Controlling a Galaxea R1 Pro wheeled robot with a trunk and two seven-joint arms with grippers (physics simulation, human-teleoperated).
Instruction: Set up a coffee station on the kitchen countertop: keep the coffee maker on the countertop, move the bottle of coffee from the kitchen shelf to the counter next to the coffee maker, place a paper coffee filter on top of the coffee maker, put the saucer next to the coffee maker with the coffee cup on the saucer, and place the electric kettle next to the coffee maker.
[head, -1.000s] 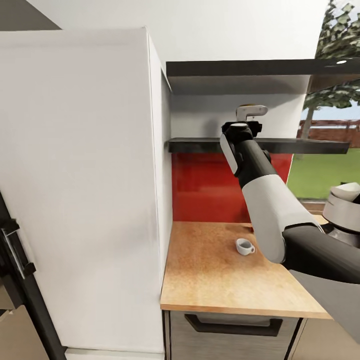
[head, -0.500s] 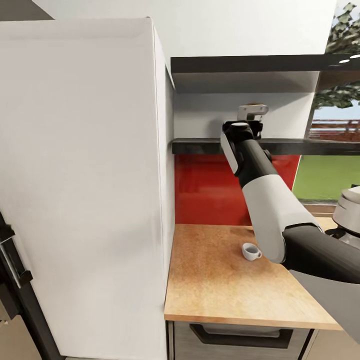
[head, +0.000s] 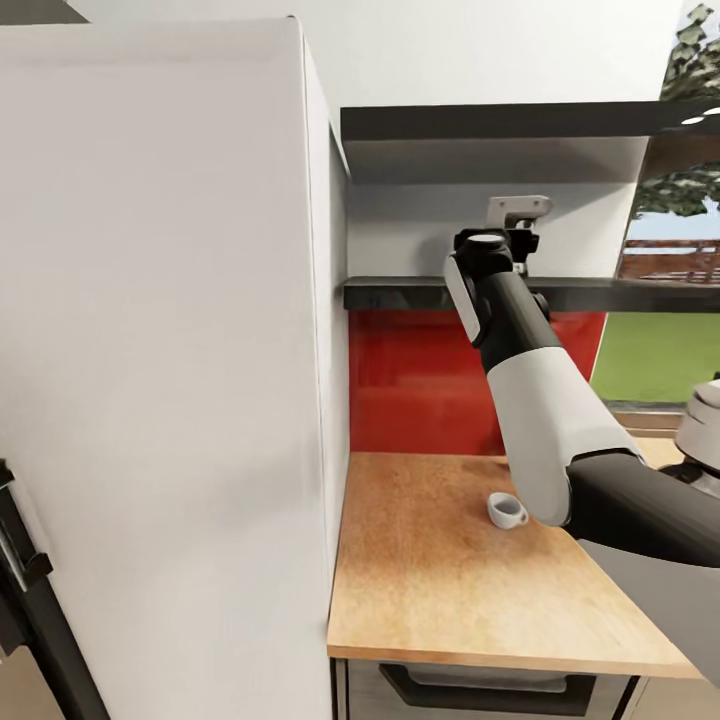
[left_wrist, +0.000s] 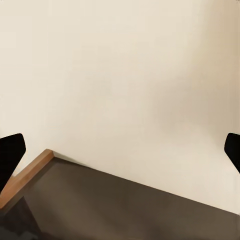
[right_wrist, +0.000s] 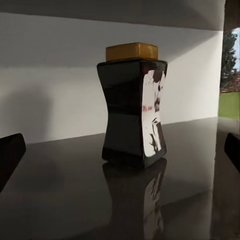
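The bottle of coffee, a dark waisted jar with a gold-yellow lid, stands upright on the glossy black kitchen shelf. My right gripper is open, its fingertips wide apart, and the bottle stands ahead of them, untouched. In the head view my right arm reaches up to the kitchen shelf and hides the bottle. The white coffee cup sits on the kitchen countertop below. My left gripper is open and empty before a cream wall.
A tall white cabinet stands close on the left of the counter. A second black shelf hangs above the first. A red backsplash lies behind the counter. A silver-grey appliance top shows at the right edge.
The head view has shifted, so the counter and cup sit a little lower and to the right in the picture. My right wrist has risen slightly against the shelf.
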